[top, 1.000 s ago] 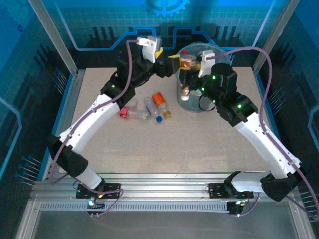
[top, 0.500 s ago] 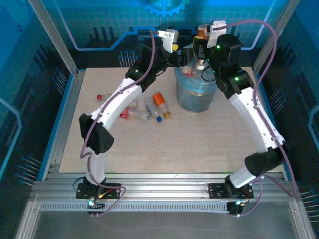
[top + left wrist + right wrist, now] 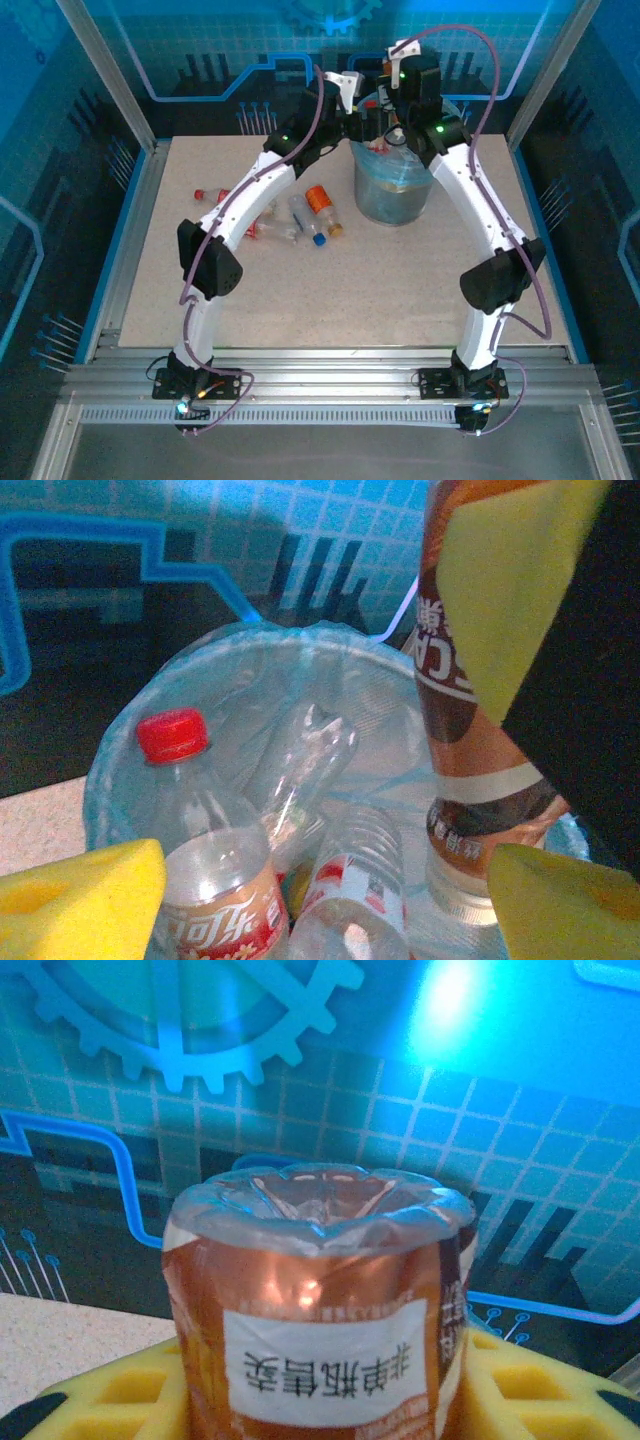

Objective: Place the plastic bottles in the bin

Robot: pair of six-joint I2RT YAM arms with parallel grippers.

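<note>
My right gripper (image 3: 320, 1400) was pinched on the brown bottle (image 3: 318, 1290), its yellow pads pressed to either side of the label. I held the bottle cap down and base up above the bin (image 3: 393, 195) at the far side of the table (image 3: 350, 290), right of centre. From there, I judged, letting go would drop it inside and not onto the rim. My left gripper (image 3: 320, 905) hung just left of it over the same opening, pads spread wide with nothing between them. Below, in the bag-lined bin, a red-capped bottle (image 3: 200, 820) leaned against two clear ones. More loose bottles (image 3: 295, 218) lay on the table just left of the bin, so I judged the job partly done and my empty left gripper best placed to fetch them.
</note>
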